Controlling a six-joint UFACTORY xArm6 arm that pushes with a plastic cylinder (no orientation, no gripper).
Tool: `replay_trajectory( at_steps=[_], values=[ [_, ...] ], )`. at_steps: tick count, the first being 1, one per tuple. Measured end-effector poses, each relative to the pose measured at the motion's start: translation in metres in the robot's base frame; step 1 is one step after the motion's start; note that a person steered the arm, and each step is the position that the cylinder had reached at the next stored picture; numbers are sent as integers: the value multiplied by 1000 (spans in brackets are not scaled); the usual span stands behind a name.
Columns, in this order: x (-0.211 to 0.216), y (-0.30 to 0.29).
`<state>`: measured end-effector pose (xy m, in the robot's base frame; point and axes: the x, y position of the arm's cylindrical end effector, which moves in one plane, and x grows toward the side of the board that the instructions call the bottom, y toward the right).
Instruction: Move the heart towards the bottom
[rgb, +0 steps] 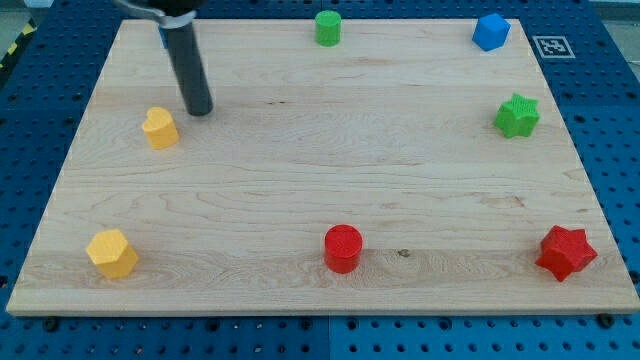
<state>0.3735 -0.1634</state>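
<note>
Currently have my tip (198, 110) just beside the yellow heart (160, 128), at its 2 o'clock, apart from it as far as can be told. Carry no claw here, only a bare rod, so nothing to part, close or clamp. Find the heart near the 10 o'clock corner of the board (300, 170), well apart from the bottom edge.

Risk, judged from this: pushing from 2 o'clock likely sends the heart toward 8 o'clock and the board's near left edge, not toward 6. Probably need to reach its 12 o'clock first. Could also catch a lobe off-centre, spinning the heart and letting it slip round the rod. Might nudge it the wrong way while swinging round. Further down, could run it into the yellow hexagon (112, 252), lying at about 7 o'clock of the heart.

See no containers: no tray, bowl or bin, only loose blocks on the board. Count among them a red cylinder (342, 248), well off at 4 o'clock.
</note>
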Motion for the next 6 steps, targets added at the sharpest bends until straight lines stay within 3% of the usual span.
replay_trajectory(
  at_steps=[3,6],
  values=[
    [3,-28],
    [37,-29]
  ],
)
